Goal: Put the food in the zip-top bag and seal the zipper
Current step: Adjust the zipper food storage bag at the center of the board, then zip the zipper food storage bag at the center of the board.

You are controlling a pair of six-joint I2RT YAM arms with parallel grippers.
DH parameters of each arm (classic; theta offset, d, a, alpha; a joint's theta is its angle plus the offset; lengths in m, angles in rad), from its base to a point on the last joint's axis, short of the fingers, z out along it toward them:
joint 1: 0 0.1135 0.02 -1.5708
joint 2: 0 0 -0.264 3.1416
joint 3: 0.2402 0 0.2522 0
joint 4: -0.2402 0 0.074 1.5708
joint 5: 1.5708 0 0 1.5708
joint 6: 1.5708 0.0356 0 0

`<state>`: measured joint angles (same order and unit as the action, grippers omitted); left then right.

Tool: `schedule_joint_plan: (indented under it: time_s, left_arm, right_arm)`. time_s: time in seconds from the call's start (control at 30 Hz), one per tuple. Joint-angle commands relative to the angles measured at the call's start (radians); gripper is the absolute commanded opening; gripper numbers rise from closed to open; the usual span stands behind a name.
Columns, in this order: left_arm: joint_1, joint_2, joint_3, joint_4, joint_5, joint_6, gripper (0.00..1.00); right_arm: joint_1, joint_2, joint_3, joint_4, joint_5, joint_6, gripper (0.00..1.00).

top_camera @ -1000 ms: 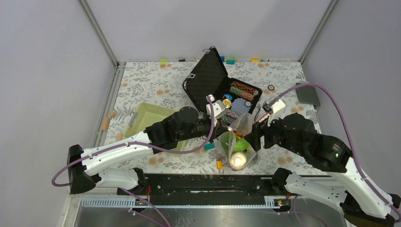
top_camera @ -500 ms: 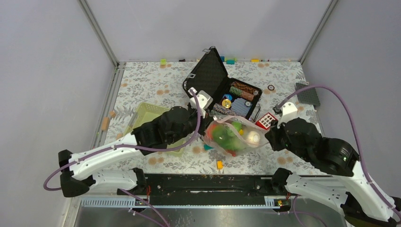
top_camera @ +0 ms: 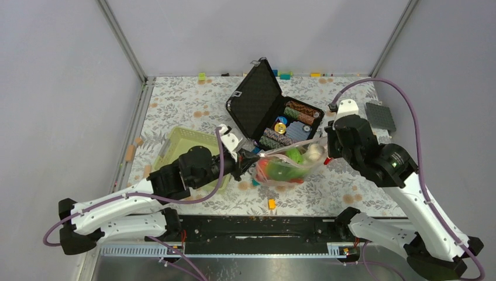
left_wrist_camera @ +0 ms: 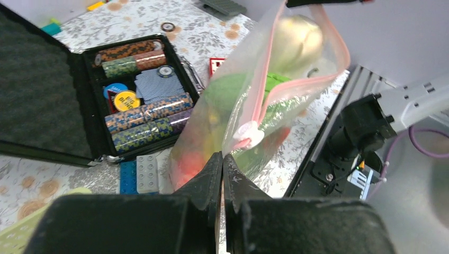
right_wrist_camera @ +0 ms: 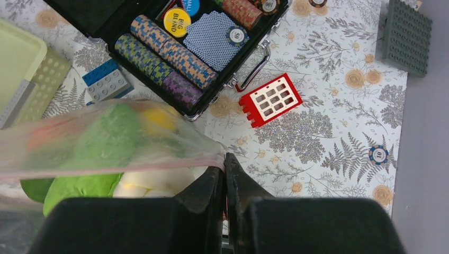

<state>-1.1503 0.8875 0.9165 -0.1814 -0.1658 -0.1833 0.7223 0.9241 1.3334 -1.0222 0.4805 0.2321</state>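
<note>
I held the bag [top_camera: 290,165] slung at mid-frame — left gripper [top_camera: 253,159] pinched tight on its left end, right gripper [top_camera: 326,142] clamped on the zipper [right_wrist_camera: 132,169] at the right. The food [top_camera: 279,171] lay inside, just below the case [top_camera: 257,96].

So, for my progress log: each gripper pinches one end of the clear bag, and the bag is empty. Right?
Not empty. The top external view shows green, red and pale food inside the bag. The left gripper and right gripper do each pinch one end.
</note>
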Motion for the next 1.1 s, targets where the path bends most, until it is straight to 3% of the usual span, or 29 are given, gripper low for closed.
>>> schedule_joint_plan:
  time_s: [0.0, 0.13, 0.23, 0.5, 0.63, 0.73, 0.83, 1.07]
  left_arm:
    - [0.012, -0.016, -0.037, 0.159, 0.116, 0.079, 0.00]
    - [0.011, 0.033, -0.009, 0.204, 0.200, 0.114, 0.00]
    - [0.016, 0.075, 0.009, 0.225, 0.219, 0.116, 0.00]
    - [0.050, 0.109, -0.001, 0.296, 0.121, 0.021, 0.00]
    - [0.052, 0.085, -0.015, 0.307, 0.102, -0.008, 0.00]
    - [0.052, 0.090, 0.003, 0.279, 0.102, -0.022, 0.00]
    - [0.052, 0.105, 0.016, 0.260, 0.100, -0.036, 0.00]
    - [0.052, 0.105, 0.015, 0.270, 0.118, -0.049, 0.00]
  right_arm:
    - [-0.145, 0.016, 0.001, 0.071, -0.053, -0.115, 0.06]
    - [-0.204, 0.056, -0.020, 0.172, -0.172, -0.220, 0.05]
    - [-0.220, 0.067, -0.016, 0.182, -0.255, -0.262, 0.10]
    - [-0.228, 0.021, -0.003, 0.193, -0.417, -0.384, 0.60]
    - [-0.228, -0.044, -0.028, 0.235, -0.551, -0.466, 0.79]
    - [-0.228, -0.080, -0.034, 0.270, -0.736, -0.555, 0.90]
    - [-0.228, -0.086, -0.020, 0.321, -0.922, -0.576, 0.94]
    - [-0.220, 0.045, 0.060, 0.328, -1.295, -0.653, 0.92]
